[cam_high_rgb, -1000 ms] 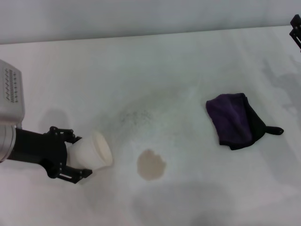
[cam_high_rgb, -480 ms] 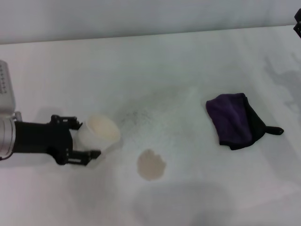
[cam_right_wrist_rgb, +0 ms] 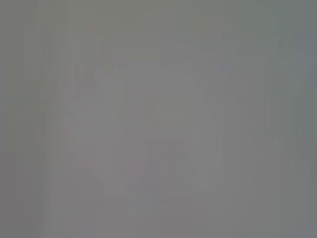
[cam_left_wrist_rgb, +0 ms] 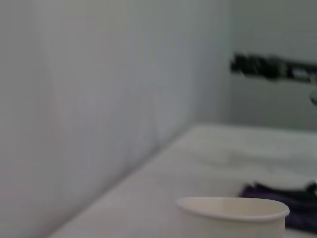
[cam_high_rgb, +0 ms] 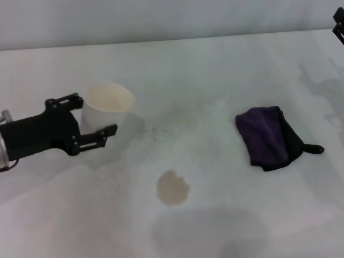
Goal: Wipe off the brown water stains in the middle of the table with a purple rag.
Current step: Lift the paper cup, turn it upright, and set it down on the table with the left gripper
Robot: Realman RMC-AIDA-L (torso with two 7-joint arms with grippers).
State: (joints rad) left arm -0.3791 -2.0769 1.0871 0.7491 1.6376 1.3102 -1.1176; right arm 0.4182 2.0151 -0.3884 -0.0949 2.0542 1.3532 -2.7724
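The brown water stain (cam_high_rgb: 172,187) is a small roundish light-brown blot on the white table (cam_high_rgb: 215,80), near the front middle. The purple rag (cam_high_rgb: 266,137) lies crumpled on the right, its black loop pointing right; it also shows in the left wrist view (cam_left_wrist_rgb: 277,198). My left gripper (cam_high_rgb: 94,114) is closing around a white paper cup (cam_high_rgb: 107,105), upright at the left, behind and left of the stain. The cup's rim fills the near part of the left wrist view (cam_left_wrist_rgb: 233,210). My right gripper (cam_high_rgb: 338,27) is only just in view at the far right edge, away from the rag.
Faint grey speckled smudges (cam_high_rgb: 161,129) lie between the cup and the stain. The right arm shows as a dark bar in the left wrist view (cam_left_wrist_rgb: 272,67). The right wrist view shows only plain grey.
My left gripper has swung the paper cup from tipped towards the stain to upright, and moved it back and left, away from the stain. The rag and stain have not moved.
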